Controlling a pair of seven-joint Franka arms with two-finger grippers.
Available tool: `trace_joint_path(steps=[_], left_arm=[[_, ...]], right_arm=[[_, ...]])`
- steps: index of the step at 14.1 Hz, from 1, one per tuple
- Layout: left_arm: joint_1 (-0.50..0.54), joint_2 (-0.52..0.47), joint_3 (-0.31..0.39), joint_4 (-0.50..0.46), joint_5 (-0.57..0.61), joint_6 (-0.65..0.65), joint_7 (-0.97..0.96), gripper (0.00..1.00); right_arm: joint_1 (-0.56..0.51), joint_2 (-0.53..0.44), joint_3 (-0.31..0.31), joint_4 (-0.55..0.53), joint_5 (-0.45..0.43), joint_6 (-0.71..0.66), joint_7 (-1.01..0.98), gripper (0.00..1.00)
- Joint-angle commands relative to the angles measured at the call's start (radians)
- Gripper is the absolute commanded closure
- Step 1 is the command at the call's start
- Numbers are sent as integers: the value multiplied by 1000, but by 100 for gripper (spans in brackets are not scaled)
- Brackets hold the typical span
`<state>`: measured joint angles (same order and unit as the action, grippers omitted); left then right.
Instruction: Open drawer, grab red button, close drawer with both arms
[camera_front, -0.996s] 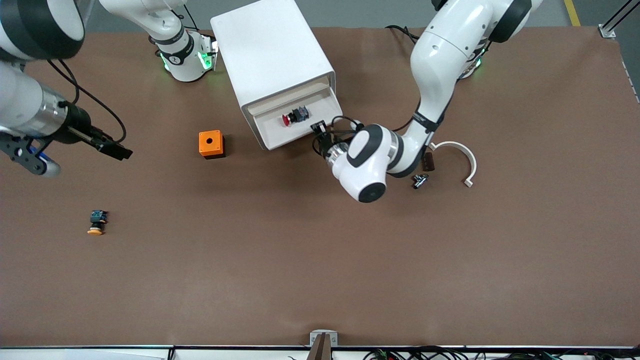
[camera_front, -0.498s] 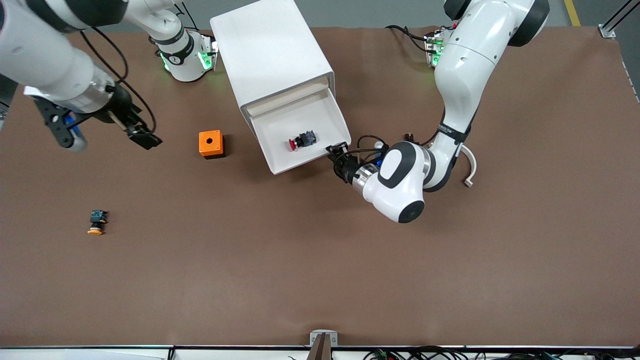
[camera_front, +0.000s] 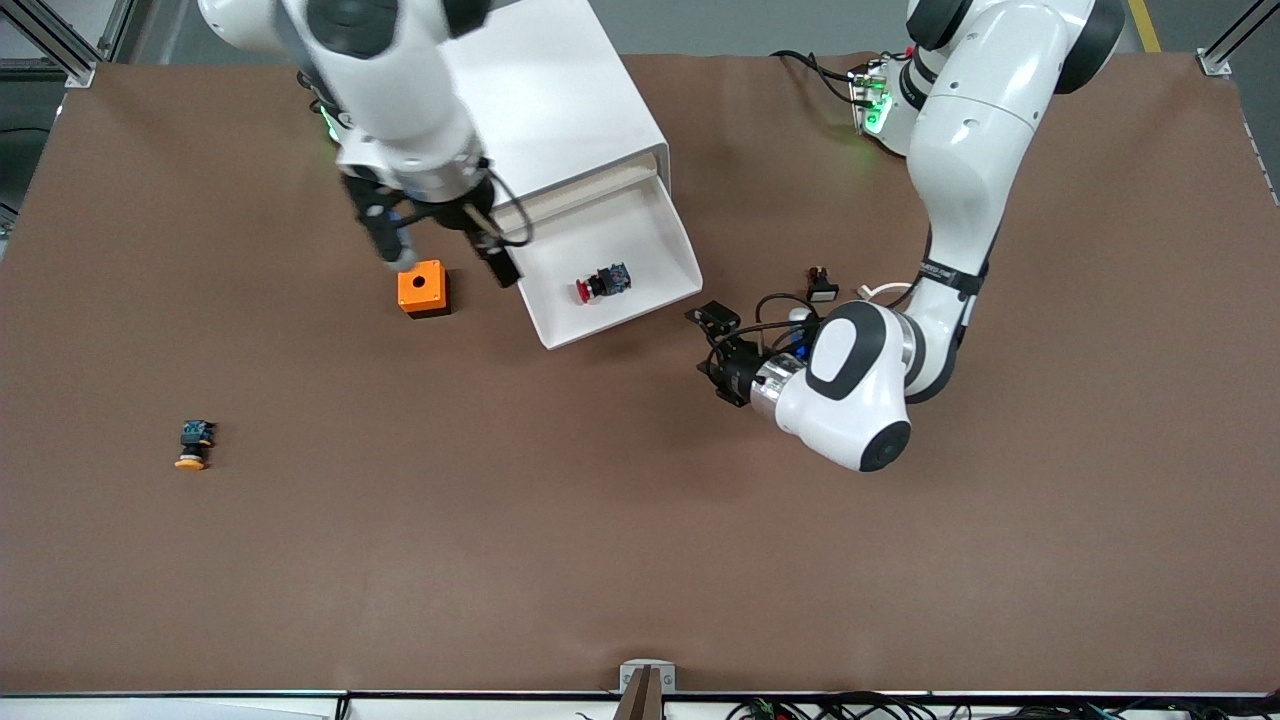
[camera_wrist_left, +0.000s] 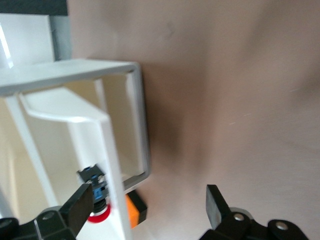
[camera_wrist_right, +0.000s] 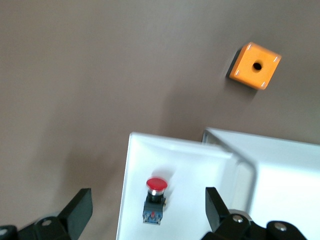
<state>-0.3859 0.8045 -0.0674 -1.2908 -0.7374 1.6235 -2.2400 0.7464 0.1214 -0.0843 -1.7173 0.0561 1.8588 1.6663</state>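
The drawer (camera_front: 645, 235) stands pulled out of the white cabinet (camera_front: 545, 95), and the red-capped button (camera_front: 600, 282) lies on its side in it. My right gripper (camera_front: 497, 262) hangs open over the drawer's edge next to the orange box. In the right wrist view the button (camera_wrist_right: 155, 197) lies on the drawer floor (camera_wrist_right: 135, 165), straight between the gripper's (camera_wrist_right: 148, 207) wide-apart fingers. My left gripper (camera_front: 714, 350) is open and empty, just off the drawer's front corner. The left wrist view has the drawer front (camera_wrist_left: 112, 150) and the button (camera_wrist_left: 96, 200) past its gripper (camera_wrist_left: 148, 200).
An orange box with a round hole (camera_front: 422, 288) sits beside the drawer, toward the right arm's end. A yellow-capped button (camera_front: 192, 445) lies nearer the front camera. A small black button with a white face (camera_front: 820, 285) sits by the left arm.
The left gripper pulled the drawer out, let go, opened and drew back from it. The right arm swung in from its end of the table to over the drawer.
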Motion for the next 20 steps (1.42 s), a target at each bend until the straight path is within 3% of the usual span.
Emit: trace_joint_path(steps=[1, 5, 9, 14, 20], left_arm=[[4, -36, 21, -2, 64, -2, 95, 1], [64, -74, 60, 7, 99, 4, 275, 1], [62, -119, 93, 10, 136, 15, 293, 1], [50, -217, 83, 10, 341, 16, 472, 1], [42, -269, 71, 10, 432, 4, 581, 1]], right_arm=[[68, 88, -14, 16, -10, 57, 49, 0], [119, 200, -15, 37, -13, 97, 89, 0], [143, 262, -15, 41, -13, 105, 87, 0], [180, 293, -15, 41, -13, 129, 90, 0], [189, 299, -15, 41, -12, 134, 92, 3]])
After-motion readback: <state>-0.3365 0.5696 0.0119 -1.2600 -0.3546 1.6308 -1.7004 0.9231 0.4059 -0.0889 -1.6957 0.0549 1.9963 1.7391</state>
